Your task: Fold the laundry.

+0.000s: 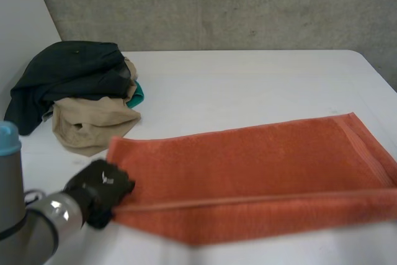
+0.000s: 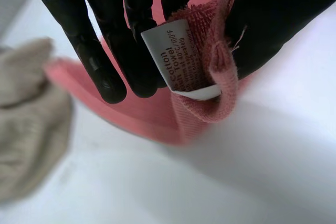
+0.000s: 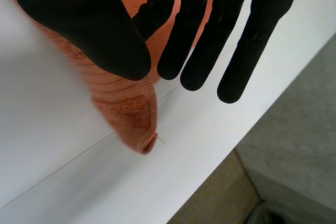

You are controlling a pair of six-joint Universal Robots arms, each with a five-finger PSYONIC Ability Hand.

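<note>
An orange towel (image 1: 248, 172) lies across the near half of the white table (image 1: 248, 85), folded lengthwise with its doubled edge toward me. My left hand (image 1: 99, 190) is at the towel's left near corner. In the left wrist view the fingers (image 2: 105, 40) and thumb pinch that corner (image 2: 199, 108), where a white care label (image 2: 178, 56) stands up. In the right wrist view my right hand (image 3: 89, 24) pinches another towel corner (image 3: 126, 103) between thumb and fingers, lifted a little above the table close to its edge.
A pile of clothes sits at the back left: a dark green garment (image 1: 68, 76), a beige one (image 1: 90, 125) and a bit of teal (image 1: 138, 94). The beige cloth (image 2: 26, 124) lies close beside my left hand. The floor (image 3: 294, 156) shows past the table edge beyond my right fingertips.
</note>
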